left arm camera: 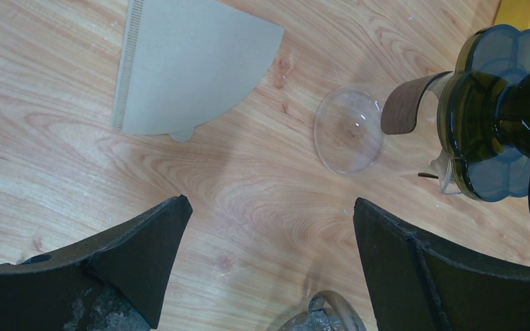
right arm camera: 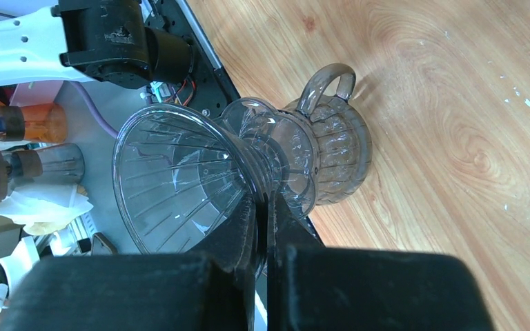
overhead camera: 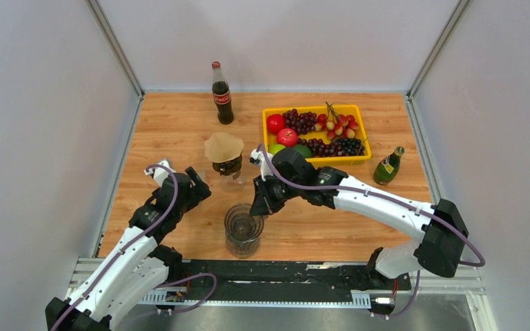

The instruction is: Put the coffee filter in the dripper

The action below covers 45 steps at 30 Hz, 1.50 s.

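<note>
The coffee filter (overhead camera: 223, 146), a pale paper fan, lies on the wooden table left of a dark dripper; in the left wrist view the filter (left arm camera: 186, 65) is at the upper left. The dripper (overhead camera: 243, 219), a clear ribbed glass cone (right arm camera: 179, 179), sits on a clear glass mug (right arm camera: 338, 158) near the front edge. My right gripper (overhead camera: 259, 209) is shut on the rim of the dripper's cone. My left gripper (overhead camera: 197, 187) hangs open left of the mug, nothing between its fingers (left arm camera: 270, 203), above bare wood, well short of the filter.
A dark green dripper with tan paper in it stands by the filter, on a clear glass server with a wooden band. At the back are a cola bottle (overhead camera: 221, 94), a yellow fruit tray (overhead camera: 366, 141) and a green bottle (overhead camera: 388, 166). Grey walls close both sides.
</note>
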Tool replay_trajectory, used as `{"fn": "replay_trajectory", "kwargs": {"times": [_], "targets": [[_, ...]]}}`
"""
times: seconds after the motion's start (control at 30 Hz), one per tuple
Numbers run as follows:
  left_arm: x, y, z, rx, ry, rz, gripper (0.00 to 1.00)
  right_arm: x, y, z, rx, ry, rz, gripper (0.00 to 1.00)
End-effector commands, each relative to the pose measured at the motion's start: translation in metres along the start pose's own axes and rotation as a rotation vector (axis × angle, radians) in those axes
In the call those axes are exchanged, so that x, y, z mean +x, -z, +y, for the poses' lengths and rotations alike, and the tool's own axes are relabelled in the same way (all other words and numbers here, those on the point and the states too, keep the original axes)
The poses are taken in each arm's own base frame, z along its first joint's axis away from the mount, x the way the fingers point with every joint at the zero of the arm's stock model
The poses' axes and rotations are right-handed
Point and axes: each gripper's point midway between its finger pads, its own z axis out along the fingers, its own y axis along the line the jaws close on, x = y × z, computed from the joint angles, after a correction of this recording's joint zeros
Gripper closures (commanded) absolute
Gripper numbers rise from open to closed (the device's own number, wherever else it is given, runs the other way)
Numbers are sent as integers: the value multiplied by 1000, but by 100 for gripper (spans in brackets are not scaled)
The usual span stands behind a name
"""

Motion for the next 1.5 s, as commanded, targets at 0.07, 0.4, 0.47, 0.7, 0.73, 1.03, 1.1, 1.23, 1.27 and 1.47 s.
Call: {"fn": "replay_trajectory", "kwargs": {"times": [0.07,0.4,0.47,0.7,0.73,1.03,1.1,1.23,1.27,1.47], "targets": [[-9,4,-2,0,28,-23,0,-25,-8,14,-15,60,-61,100],[-10,5,-2,1,29,-24,0,-15,-14,10,0,47,-24,100],[-10,5,-3,1,30,-24,0,-13,-16,10,1,46,-17,100],[-11,6,-3,2,28,-23,0,-11,-19,7,7,33,-3,89],[-11,6,-3,2,28,-24,0,-11,-20,8,7,33,-2,87],[-12,7,-4,3,26,-26,0,-17,-17,10,11,36,-17,71],[-12,7,-4,4,24,-25,0,-18,-15,11,10,38,-22,69],[-13,7,-4,5,22,-27,0,-22,-11,15,3,46,-34,63],[-13,7,-4,5,21,-26,0,-23,-10,16,3,49,-39,61],[-12,7,-5,5,19,-23,0,-32,1,17,27,68,-93,44]]}}
